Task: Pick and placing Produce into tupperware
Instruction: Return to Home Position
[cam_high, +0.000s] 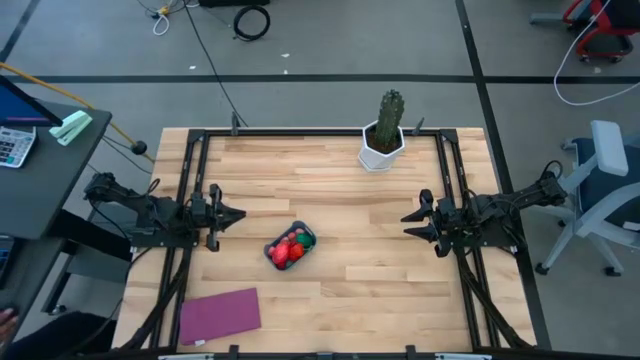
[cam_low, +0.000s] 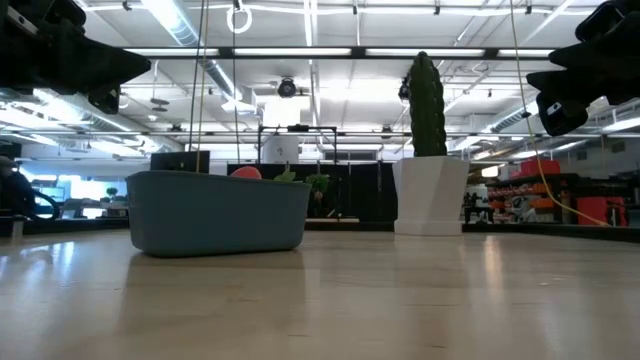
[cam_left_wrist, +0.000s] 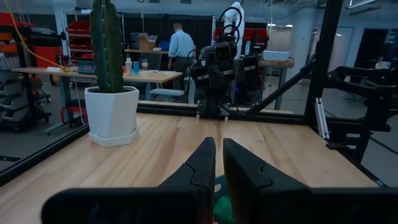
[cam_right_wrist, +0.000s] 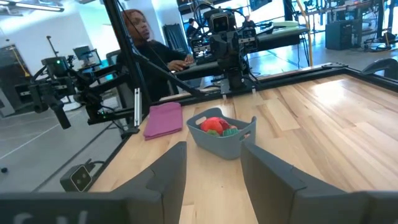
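The teal tupperware (cam_high: 290, 245) stands on the wooden table between the two arms; it also shows in the low view (cam_low: 218, 212) and the right wrist view (cam_right_wrist: 222, 134). Red produce (cam_high: 286, 252) and a green piece (cam_high: 305, 240) lie inside it; the red pieces (cam_right_wrist: 213, 124) rise just above the rim. My left gripper (cam_high: 238, 215) hovers left of the container, fingers together (cam_left_wrist: 219, 150). My right gripper (cam_high: 408, 224) hovers to its right, open (cam_right_wrist: 213, 158), pointing at the container. Neither touches anything.
A tall green cactus in a white pot (cam_high: 385, 130) stands near the table's far edge. A flat purple mat (cam_high: 220, 313) lies at the near left corner. Black frame rails run along the table's sides. People stand at benches in the room beyond.
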